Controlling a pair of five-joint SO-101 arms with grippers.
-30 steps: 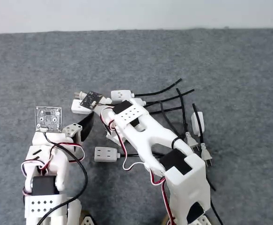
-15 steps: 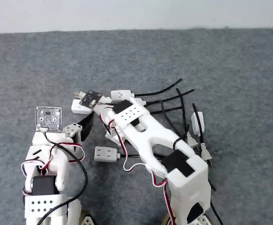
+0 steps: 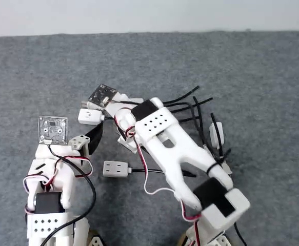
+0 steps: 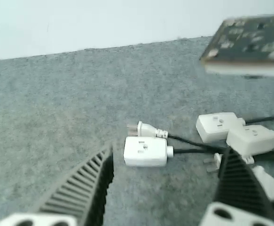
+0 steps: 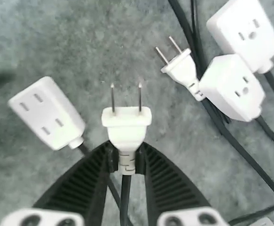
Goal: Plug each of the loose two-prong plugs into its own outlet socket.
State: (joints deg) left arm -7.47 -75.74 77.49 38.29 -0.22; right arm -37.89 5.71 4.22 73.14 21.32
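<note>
right gripper [image 5: 126, 157] clamps white two-prong plastic plug [image 5: 126, 123] beside white oblong outlet block [image 3: 90, 116], high view's upper left-centre | left gripper [image 4: 168, 162] gapes wide, empty | step, I'd say: insertion approach | next, likely: align prongs with slots, push

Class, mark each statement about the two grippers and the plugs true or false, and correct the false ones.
1. The right gripper is shut on a plug. True.
2. That plug's prongs sit in a socket. False: the prongs are bare, and the nearest socket lies off to one side.
3. The left gripper is open and holds nothing. True.
4. Every other plug is plugged in. False: a second plug lies loose with its prongs bare.
</note>
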